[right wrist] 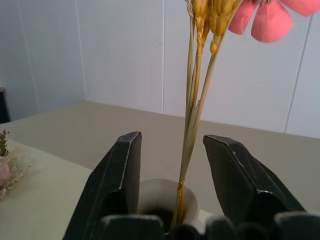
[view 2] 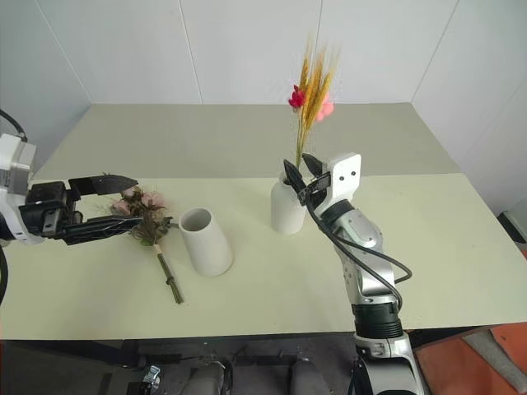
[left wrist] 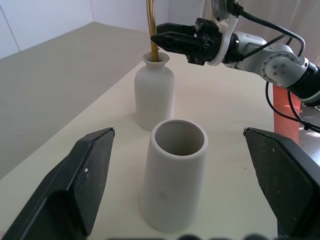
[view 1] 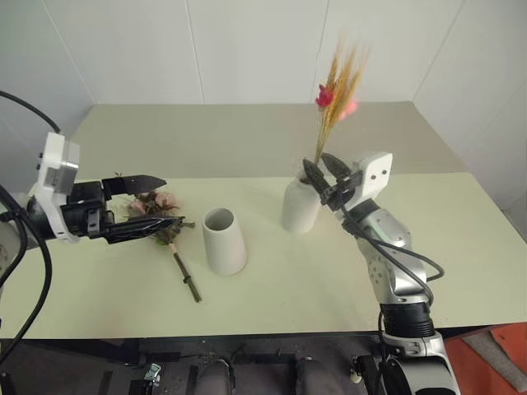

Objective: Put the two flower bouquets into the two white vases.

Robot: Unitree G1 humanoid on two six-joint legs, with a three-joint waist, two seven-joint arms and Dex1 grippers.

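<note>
**One bouquet in, one left to place**

Left eye view: the wheat-like stalk bundle (view 1: 336, 90) stands upright in the bottle-shaped vase (view 1: 300, 206), so half the task looks done. The right gripper (view 1: 323, 171) sits at the vase's mouth, at about two o'clock from its body, jaws spread either side of the stalks. The cone vase (view 1: 224, 240) stands empty at about eight o'clock from the bottle. The pink rose bunch (view 1: 158, 211) lies on the table (view 1: 461, 247) at nine o'clock from the cone, stem trailing toward five o'clock. The left gripper (view 1: 156, 203) hovers over the blooms, fingers spread wide, gripping nothing.

Left wrist view: both black fingers (left wrist: 80, 180) stand well apart, framing the cone vase, with the bottle vase beyond it at twelve o'clock.

Right wrist view: the golden stalks rise between the parted fingers (right wrist: 120, 175), apparently touching neither, and drop into the neck below.

Remaining, as judged: grasp the roses, lift them and seat the stem in the cone vase.
</note>
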